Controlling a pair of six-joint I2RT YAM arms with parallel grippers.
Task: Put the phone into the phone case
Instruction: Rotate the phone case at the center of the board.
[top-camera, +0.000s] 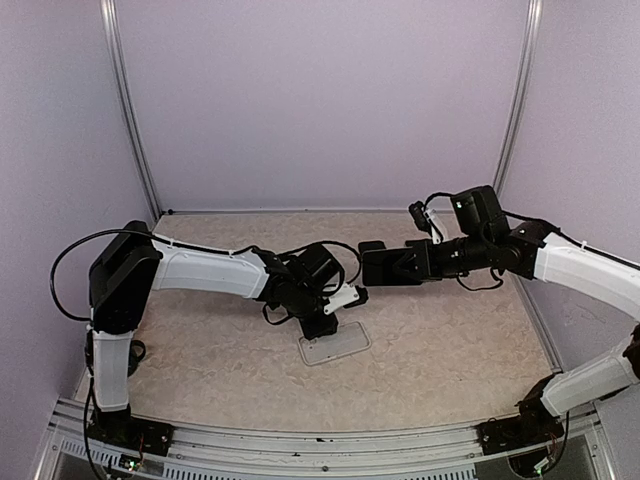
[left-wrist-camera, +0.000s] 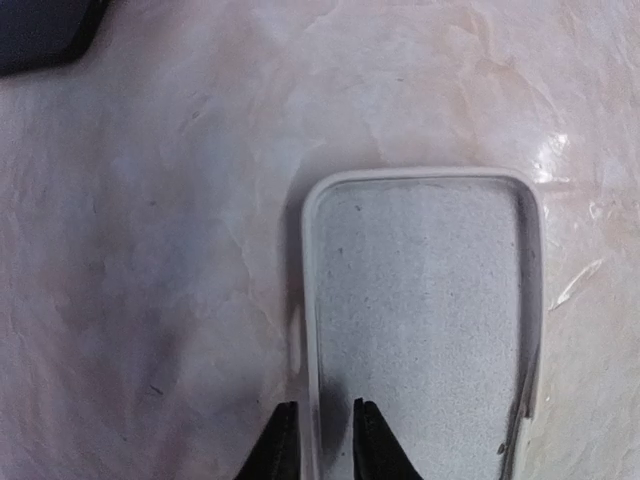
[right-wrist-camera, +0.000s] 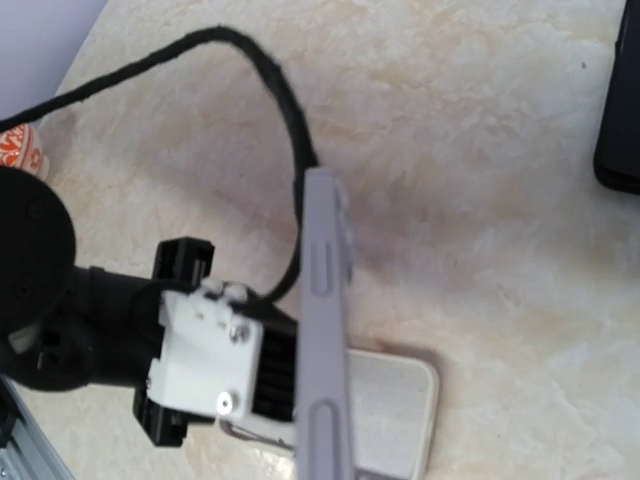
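Observation:
The clear phone case (top-camera: 340, 346) lies flat and empty on the table, near the middle. My left gripper (top-camera: 322, 324) points down at the case's far long rim. In the left wrist view its fingers (left-wrist-camera: 322, 442) stand astride the case's (left-wrist-camera: 420, 320) left rim, slightly open, with a gap beside the rim. My right gripper (top-camera: 398, 265) hovers above and to the right of the case, shut on the dark phone (top-camera: 378, 262). In the right wrist view the phone (right-wrist-camera: 325, 330) shows edge-on, its lavender side with buttons over the case (right-wrist-camera: 398, 410).
The left arm's black cable (right-wrist-camera: 288, 130) loops over the table. A dark thing shows at the frame corner (left-wrist-camera: 40, 30) and another at the right edge (right-wrist-camera: 620, 110). Enclosure walls stand close on three sides.

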